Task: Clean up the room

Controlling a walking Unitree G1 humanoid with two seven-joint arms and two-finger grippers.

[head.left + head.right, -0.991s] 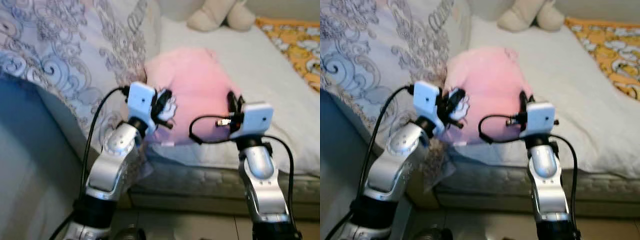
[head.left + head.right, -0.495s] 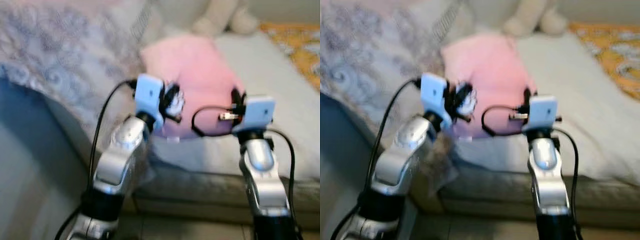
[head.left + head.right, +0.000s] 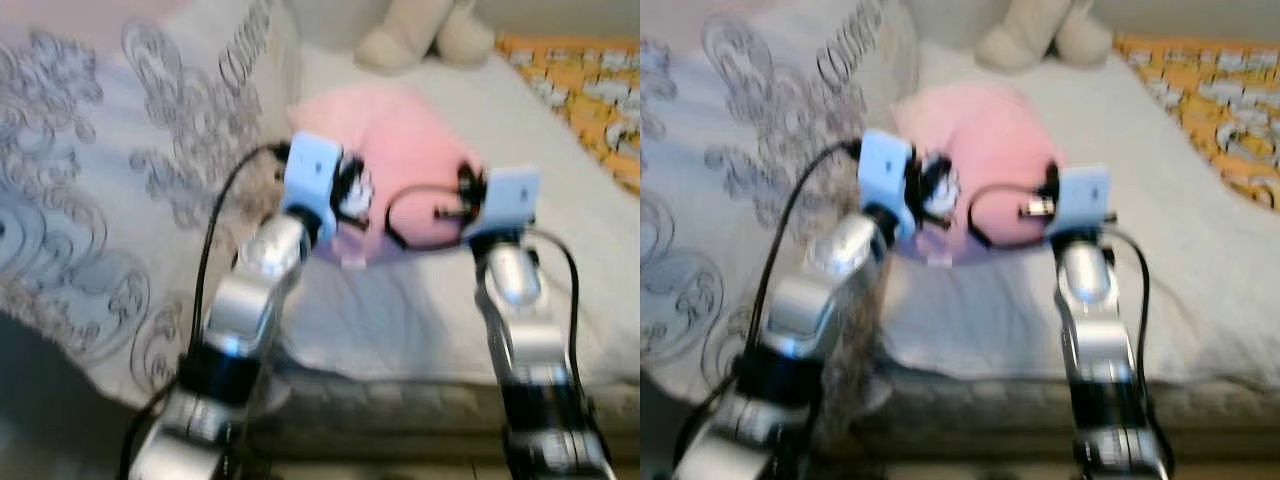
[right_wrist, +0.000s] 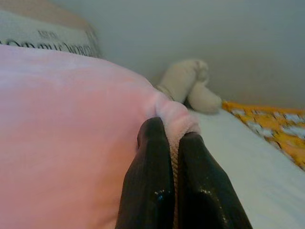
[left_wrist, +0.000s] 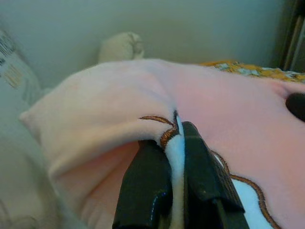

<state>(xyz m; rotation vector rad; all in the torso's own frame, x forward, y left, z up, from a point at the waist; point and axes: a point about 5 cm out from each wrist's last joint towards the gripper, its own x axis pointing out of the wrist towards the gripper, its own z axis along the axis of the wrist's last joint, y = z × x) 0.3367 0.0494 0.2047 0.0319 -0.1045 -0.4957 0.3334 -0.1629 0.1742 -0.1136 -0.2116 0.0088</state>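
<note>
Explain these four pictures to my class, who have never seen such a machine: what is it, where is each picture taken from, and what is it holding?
This is a walking humanoid robot with two silver arms. The two wide pictures come from cameras in its head, looking down at a bed. The two close-ups come from cameras on its wrists. Each arm ends in a claw of two black fingers. The left claw and the right claw each pinch the fabric of a pink pillow lying on the bed. A patterned duvet lies to the robot's left, a beige plush toy behind.

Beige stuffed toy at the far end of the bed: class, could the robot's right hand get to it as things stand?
Probably not: the right hand is shut on the pink pillow, and the beige stuffed toy lies well beyond it.
</note>
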